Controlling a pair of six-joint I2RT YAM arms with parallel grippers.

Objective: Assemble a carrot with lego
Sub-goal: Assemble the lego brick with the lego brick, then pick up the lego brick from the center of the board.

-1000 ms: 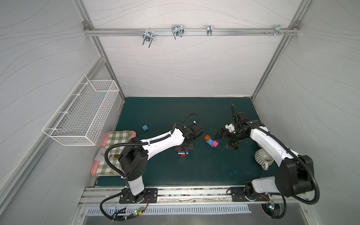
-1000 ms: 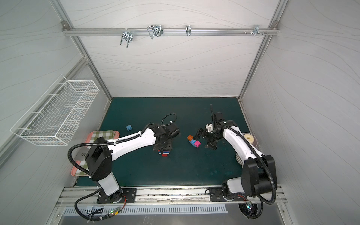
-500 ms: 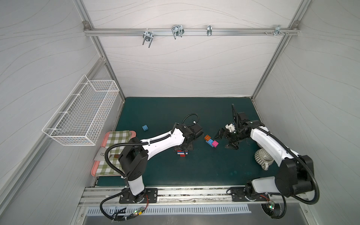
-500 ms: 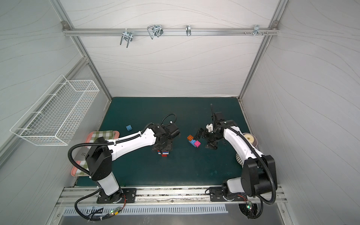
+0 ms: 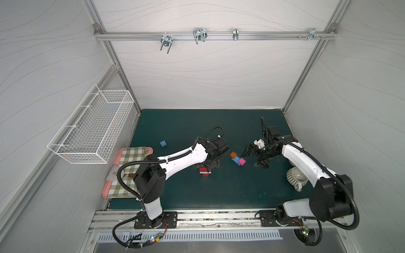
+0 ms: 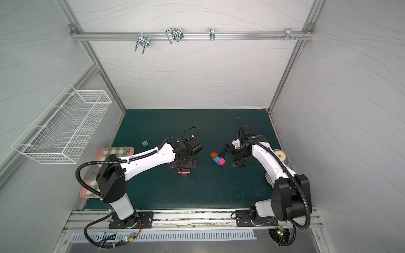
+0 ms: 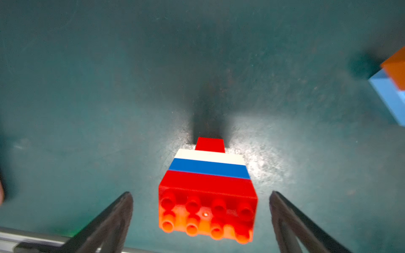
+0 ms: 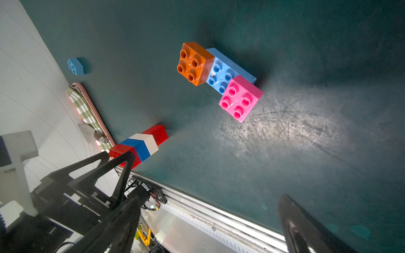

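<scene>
The part-built carrot (image 7: 208, 188) stands upright on the green mat: narrow red tip, white, blue, then a wide red brick whose studs face my left gripper (image 7: 200, 193). That gripper is open, a finger on each side of the wide red end and clear of it. Both top views show the carrot (image 5: 205, 171) (image 6: 184, 171) under the left gripper (image 5: 207, 165). An orange brick (image 8: 195, 62) and a pink brick (image 8: 241, 98) sit on a light blue brick (image 8: 225, 72), and this lego group (image 5: 237, 158) lies in front of my open, empty right gripper (image 5: 252, 157) (image 8: 207, 177).
A loose blue brick (image 5: 163, 143) lies at the mat's back left. A pink tray with a checked cloth (image 5: 129, 173) sits at the left edge, below a wire basket (image 5: 92, 129) on the wall. A ribbed white cup (image 5: 295, 176) stands under the right arm.
My left gripper's jaws have spread wide apart beside the carrot stack, which stays standing in place on the mat. The right arm has not moved.
</scene>
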